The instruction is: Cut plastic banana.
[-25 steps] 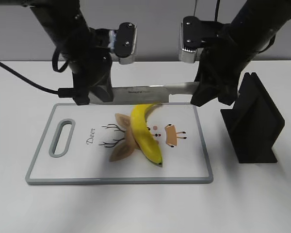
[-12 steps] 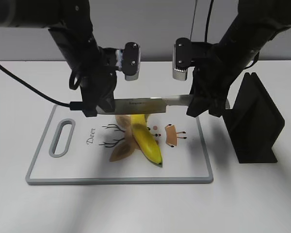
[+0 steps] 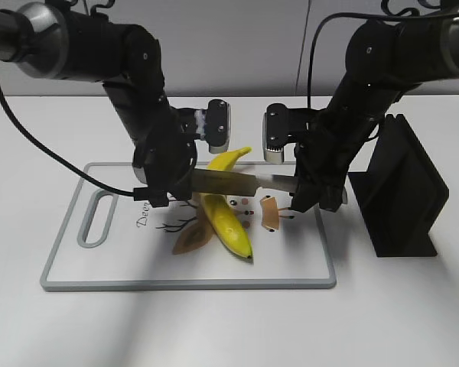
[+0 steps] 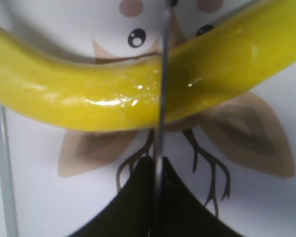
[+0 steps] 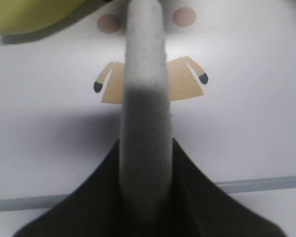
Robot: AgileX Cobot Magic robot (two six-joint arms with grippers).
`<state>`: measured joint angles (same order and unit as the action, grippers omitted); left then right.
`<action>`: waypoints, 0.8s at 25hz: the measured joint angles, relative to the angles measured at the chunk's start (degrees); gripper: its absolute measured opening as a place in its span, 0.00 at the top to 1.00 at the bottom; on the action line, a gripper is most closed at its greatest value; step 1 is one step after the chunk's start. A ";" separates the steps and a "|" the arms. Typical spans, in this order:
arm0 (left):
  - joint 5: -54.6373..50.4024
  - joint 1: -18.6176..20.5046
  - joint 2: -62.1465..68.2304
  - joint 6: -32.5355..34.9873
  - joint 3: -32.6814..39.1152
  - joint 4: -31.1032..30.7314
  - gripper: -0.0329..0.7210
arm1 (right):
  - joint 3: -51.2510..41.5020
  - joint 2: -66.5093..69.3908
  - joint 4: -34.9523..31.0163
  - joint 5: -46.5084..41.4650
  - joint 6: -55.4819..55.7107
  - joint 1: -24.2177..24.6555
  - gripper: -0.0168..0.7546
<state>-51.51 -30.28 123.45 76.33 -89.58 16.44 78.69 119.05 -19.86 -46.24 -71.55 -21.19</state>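
A yellow plastic banana (image 3: 228, 222) lies slantwise on the white cutting board (image 3: 76, 267). A knife (image 3: 229, 182) is held level between both grippers and crosses the banana's middle. My left gripper (image 3: 159, 195) is shut on the thin blade end. In the left wrist view the gripper (image 4: 157, 168) clamps the blade (image 4: 161, 98), which rests edge-on across the banana (image 4: 89, 98). My right gripper (image 3: 310, 195) is shut on the grey handle. It shows in the right wrist view (image 5: 145, 158) around the handle (image 5: 144, 98). How deep the blade sits is hidden.
The board has a grey rim, a handle slot (image 3: 97, 218) at its left and a printed deer. A black knife block (image 3: 402, 191) stands right of the board, close to the right arm. Cables hang from both arms over the white table.
Both arms have come down and toward the front with the knife. The blade was above the board's far edge and now lies on the banana's middle.
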 joint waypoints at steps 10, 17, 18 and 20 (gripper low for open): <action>-0.44 -0.19 -5.12 0.00 0.04 -0.30 0.97 | 0.00 -3.47 -0.24 -0.50 0.30 -0.06 0.75; -2.31 -0.32 -7.38 0.06 0.10 -0.06 0.97 | 0.00 -5.85 -0.50 -2.73 1.16 -0.06 0.75; -2.66 -0.32 -7.71 0.06 0.10 0.14 0.97 | 0.00 -6.47 -0.50 -3.27 1.16 -0.11 0.75; -3.39 -0.34 -8.62 0.06 0.10 0.64 0.97 | 0.00 -7.50 -0.14 -4.17 1.28 -0.11 0.75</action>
<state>-54.91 -30.62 114.83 76.38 -89.48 17.08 78.69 111.56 -20.01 -50.41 -70.27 -21.30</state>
